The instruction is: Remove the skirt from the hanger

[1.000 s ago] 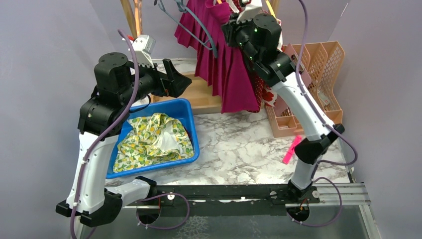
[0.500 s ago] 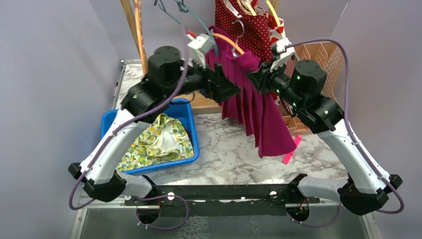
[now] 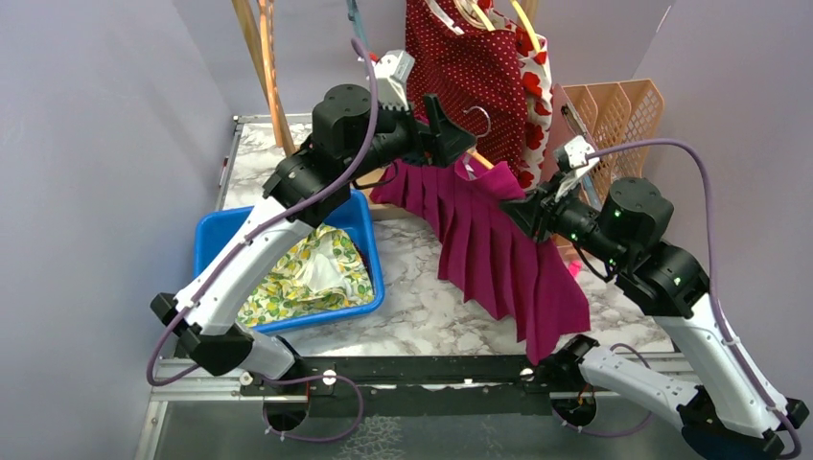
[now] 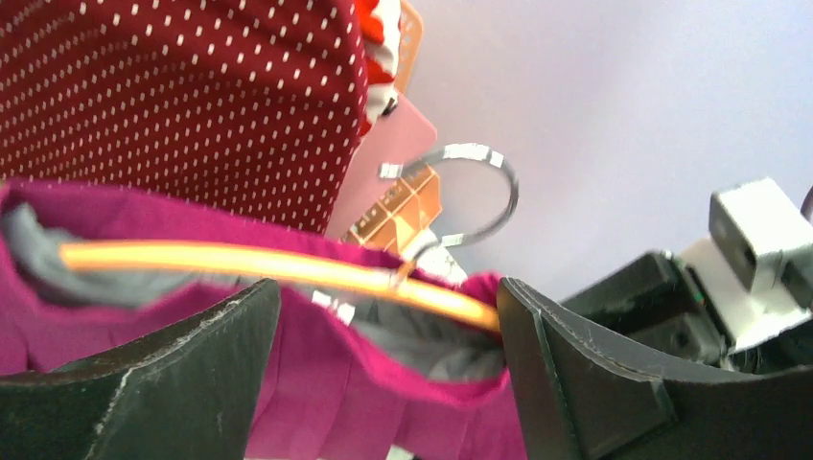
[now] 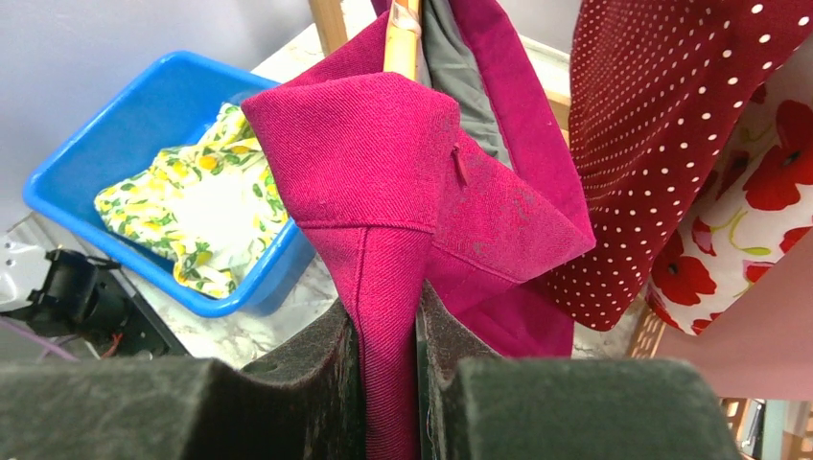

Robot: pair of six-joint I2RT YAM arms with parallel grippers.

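Observation:
The magenta pleated skirt is stretched in the air between my two grippers, its hem hanging toward the table. An orange hanger with a metal hook still runs through the waistband. My left gripper is open, and its fingers reach in level from the side, just short of the hanger bar and the waistband. My right gripper is shut on a fold of the skirt's waistband, with the hanger's end just above the fold.
A blue bin holding a yellow floral garment sits below the left arm. A red polka-dot dress and a poppy-print garment hang at the back. A peach basket stands back right, a wooden rack post back left.
The right arm has pulled the skirt and hanger down from the rack toward the front right. The left arm has swung from over the bin to the hanger, its jaws narrowing slightly.

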